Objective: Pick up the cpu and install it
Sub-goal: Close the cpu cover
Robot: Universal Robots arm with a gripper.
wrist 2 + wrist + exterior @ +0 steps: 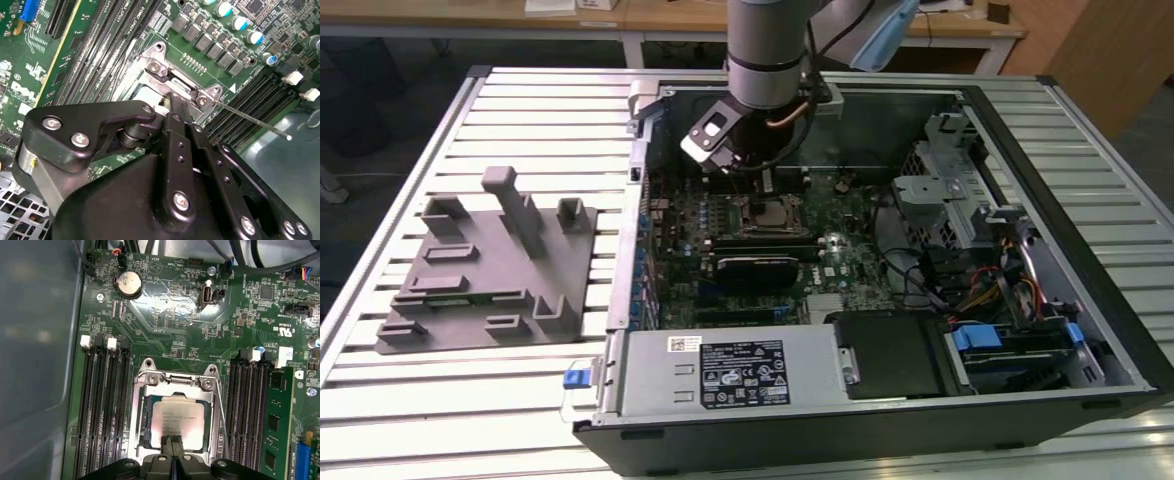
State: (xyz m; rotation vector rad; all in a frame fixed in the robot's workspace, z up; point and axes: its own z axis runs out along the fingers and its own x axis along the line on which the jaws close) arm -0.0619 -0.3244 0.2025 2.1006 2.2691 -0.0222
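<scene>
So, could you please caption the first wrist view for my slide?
The tool at the edge of the cpu, which lies inside the socket frame.

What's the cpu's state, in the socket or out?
In: the flat silvery square cpu lies level within the metal socket frame.

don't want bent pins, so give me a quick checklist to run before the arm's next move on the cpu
1. cpu lying flat inside the socket frame: ok.
2. cpu seated square on all sides: cannot tell, its near edge is hidden behind the gripper.
3. Gripper shut, tips at the cpu's near edge: ok. Whether it touches the chip: cannot tell.
4. Socket lever latched down: not ok. In the second wrist view it sticks out over the memory slots.
5. Memory module apart from the gripper: ok.
</scene>
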